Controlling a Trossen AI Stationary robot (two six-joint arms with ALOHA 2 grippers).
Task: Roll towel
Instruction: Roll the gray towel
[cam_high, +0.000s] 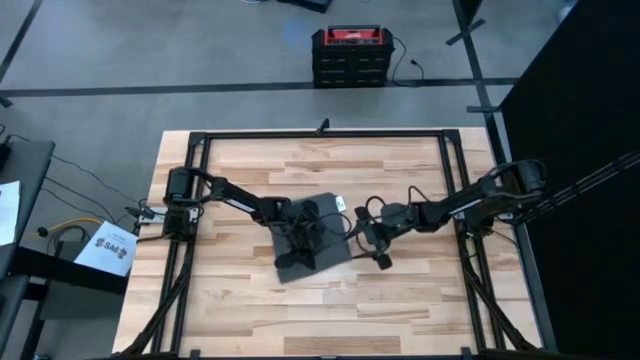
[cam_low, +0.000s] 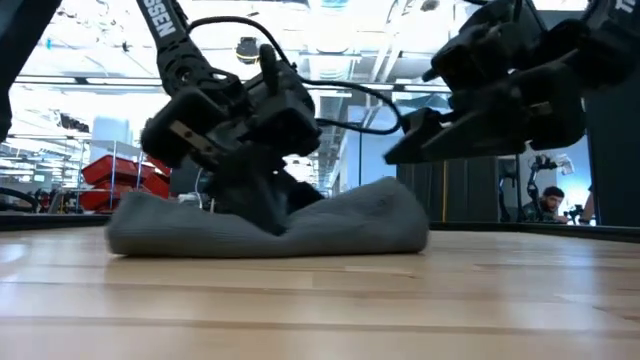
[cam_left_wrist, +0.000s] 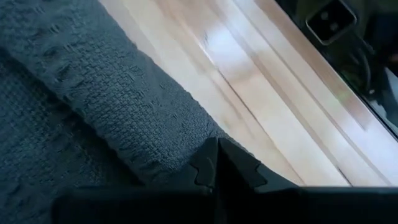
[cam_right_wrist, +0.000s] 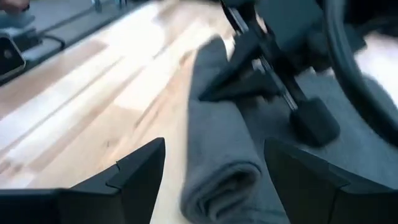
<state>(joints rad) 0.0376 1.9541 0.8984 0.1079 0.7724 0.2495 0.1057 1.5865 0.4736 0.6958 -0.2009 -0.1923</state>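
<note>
Towel (cam_high: 318, 243), dark grey, lies mid-table (cam_high: 250, 310) with one edge already rolled; keep your left claw (cam_high: 298, 243), closed down on the fold, turning evenly while your right claw (cam_high: 372, 245) hovers wide just beside it.

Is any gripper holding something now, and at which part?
The left gripper is shut on the dark grey woven towel, pinching its rolled edge. The right gripper is open and holds nothing.

Bright ceiling lights (cam_low: 330, 15) behind me throw glare on the table (cam_left_wrist: 249, 81); my right fingers (cam_right_wrist: 137, 171) blur up close, and my arms turn to silhouettes against the backlit room
</note>
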